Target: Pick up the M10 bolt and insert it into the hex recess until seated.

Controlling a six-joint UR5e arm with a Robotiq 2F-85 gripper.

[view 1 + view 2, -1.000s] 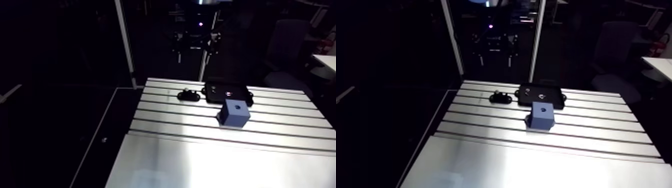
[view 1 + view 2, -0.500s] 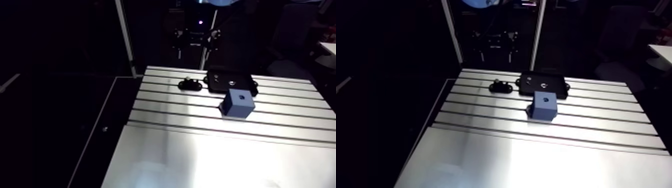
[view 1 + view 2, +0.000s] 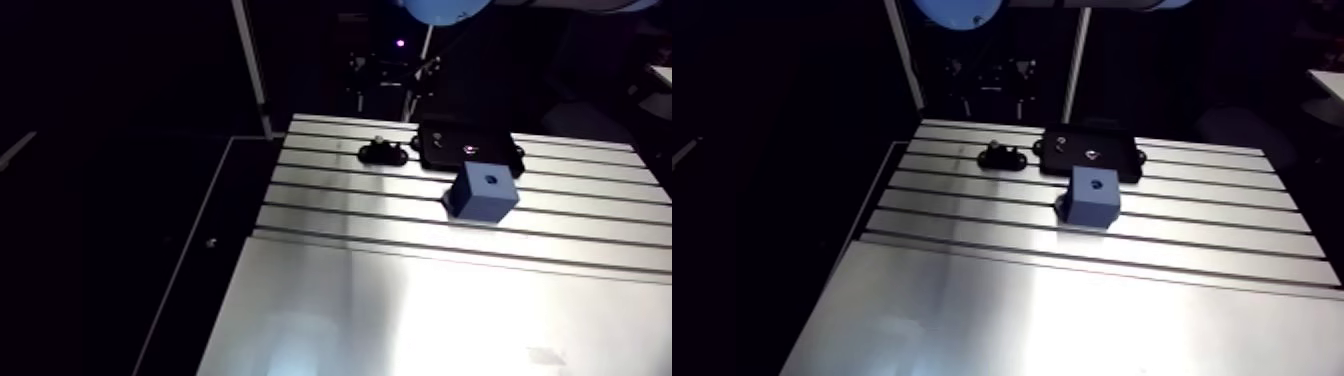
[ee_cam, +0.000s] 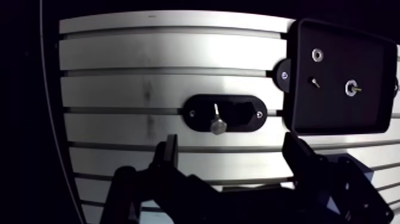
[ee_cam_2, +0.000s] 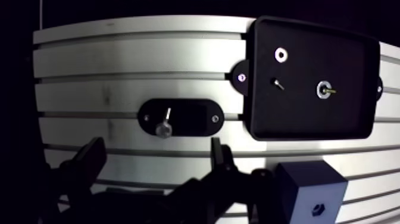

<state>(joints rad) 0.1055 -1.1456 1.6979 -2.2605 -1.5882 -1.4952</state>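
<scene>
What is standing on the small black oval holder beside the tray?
One bolt stands upright on the oval holder, its head up and its shank pointing down. The holder surface under the bolt is covered, so any groove there cannot be seen.

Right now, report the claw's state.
Claw: open, holding nothing; the bolt stands in its black holder just ahead of it.

slotted table (image 3: 1072, 310), blue block (image 3: 1092, 195), black tray (image 5: 309, 116), oval holder (image 5: 196, 116)
</scene>
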